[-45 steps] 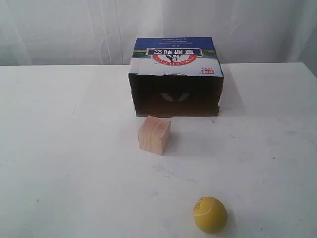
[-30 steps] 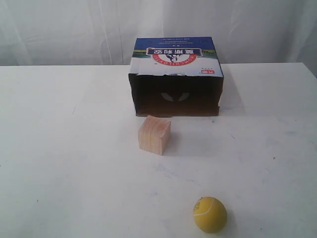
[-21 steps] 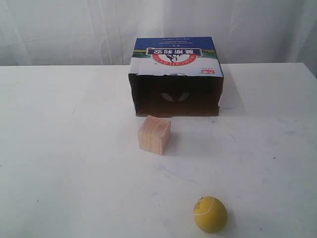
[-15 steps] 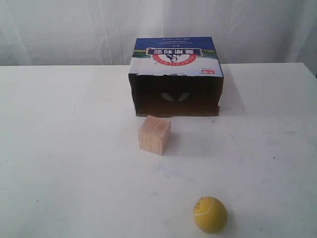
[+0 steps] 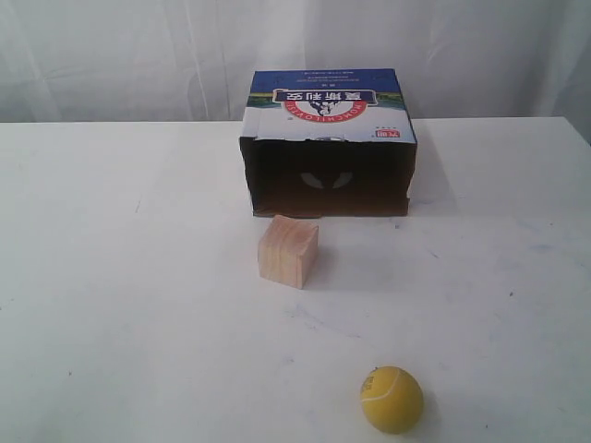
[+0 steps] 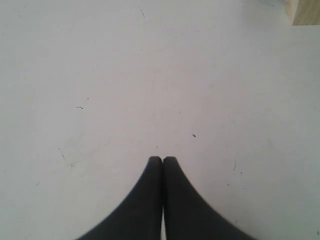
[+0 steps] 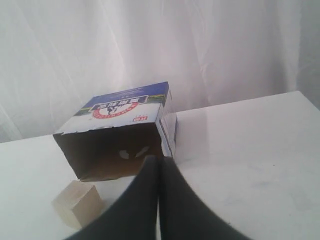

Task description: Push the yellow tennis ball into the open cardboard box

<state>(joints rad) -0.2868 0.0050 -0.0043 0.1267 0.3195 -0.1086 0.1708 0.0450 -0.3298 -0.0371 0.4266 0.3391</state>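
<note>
Pretty much nothing done yet: the yellow tennis ball [image 5: 391, 399] sits near-right on the table, well apart from the open cardboard box [image 5: 328, 103] at the far middle, and the left gripper [image 6: 162, 161] and right gripper [image 7: 159, 161] are both pinched closed on nothing.

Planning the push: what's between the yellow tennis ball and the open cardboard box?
Exterior view: bare white table from yellow tennis ball to open cardboard box; pale wooden cube sits left of that line.
</note>
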